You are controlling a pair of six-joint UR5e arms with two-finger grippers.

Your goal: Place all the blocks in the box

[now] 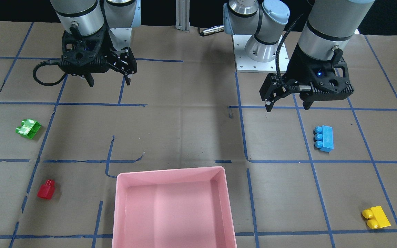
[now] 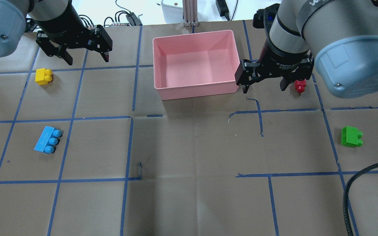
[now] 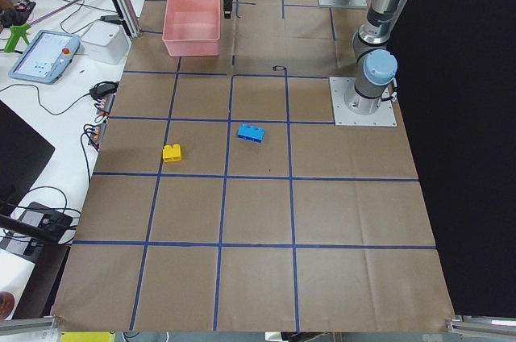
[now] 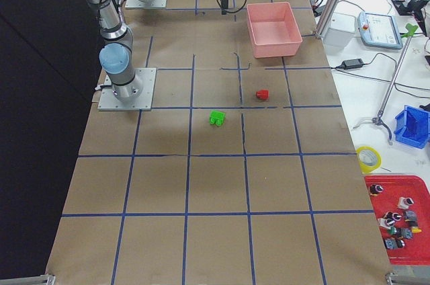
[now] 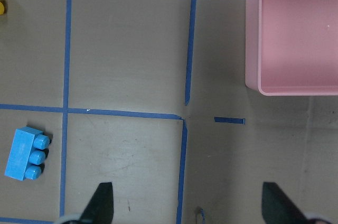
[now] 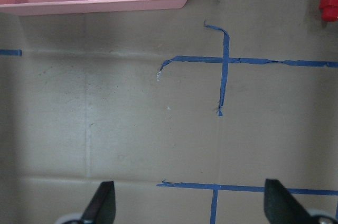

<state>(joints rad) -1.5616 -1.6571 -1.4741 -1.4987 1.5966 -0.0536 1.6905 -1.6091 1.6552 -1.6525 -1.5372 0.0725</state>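
The pink box (image 2: 195, 91) stands empty at the far middle of the table, at the near middle in the front view (image 1: 171, 173). The yellow block (image 2: 43, 76) and the blue block (image 2: 48, 140) lie on the left side. The red block (image 2: 300, 86) and the green block (image 2: 351, 136) lie on the right side. My left gripper (image 2: 88, 61) is open and empty, held above the table between the yellow block and the box. My right gripper (image 2: 263, 89) is open and empty, above the table between the box and the red block. The left wrist view shows the blue block (image 5: 27, 154) and the box corner (image 5: 253, 49).
The table is covered in brown paper with a blue tape grid. The left arm's base plate (image 1: 260, 58) sits near the robot's edge. A white side table with a tablet (image 3: 44, 56) and cables runs along the far edge, beyond the box.
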